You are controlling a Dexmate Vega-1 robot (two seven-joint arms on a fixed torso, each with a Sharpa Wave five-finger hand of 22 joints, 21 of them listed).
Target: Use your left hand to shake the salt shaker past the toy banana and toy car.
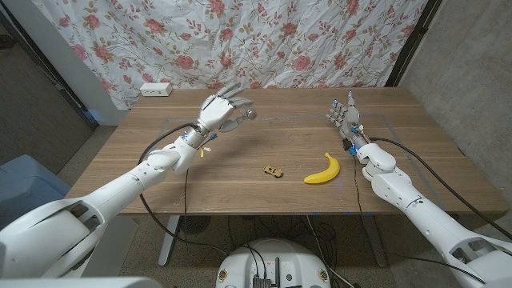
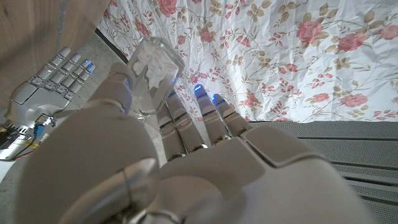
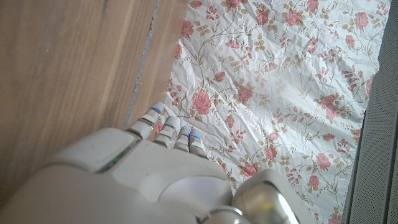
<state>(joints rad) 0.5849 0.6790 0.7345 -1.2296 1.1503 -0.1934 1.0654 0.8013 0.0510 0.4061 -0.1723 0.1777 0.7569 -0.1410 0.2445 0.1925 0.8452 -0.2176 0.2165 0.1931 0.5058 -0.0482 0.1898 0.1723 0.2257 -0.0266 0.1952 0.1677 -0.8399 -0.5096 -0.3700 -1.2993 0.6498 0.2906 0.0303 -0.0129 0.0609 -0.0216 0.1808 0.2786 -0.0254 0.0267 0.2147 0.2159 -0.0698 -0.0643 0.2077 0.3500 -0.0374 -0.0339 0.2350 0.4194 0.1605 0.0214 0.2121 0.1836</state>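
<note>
My left hand (image 1: 221, 113) is raised above the far left-middle of the table and grips the salt shaker (image 1: 246, 114), whose metal cap points toward the table's middle. In the left wrist view the clear glass shaker (image 2: 153, 70) sits between the thumb and fingers of that hand (image 2: 186, 162). The small yellow toy car (image 1: 274, 170) and the toy banana (image 1: 323, 170) lie on the front half of the table, to the right of the shaker. My right hand (image 1: 344, 117) stands at the far right of the table with its fingers (image 3: 169, 128) apart, holding nothing.
A white power strip (image 1: 156, 89) lies at the table's back left corner. A floral curtain (image 1: 264, 40) hangs behind the wooden table (image 1: 240, 148). My right hand (image 2: 51, 79) also appears in the left wrist view, beyond the shaker.
</note>
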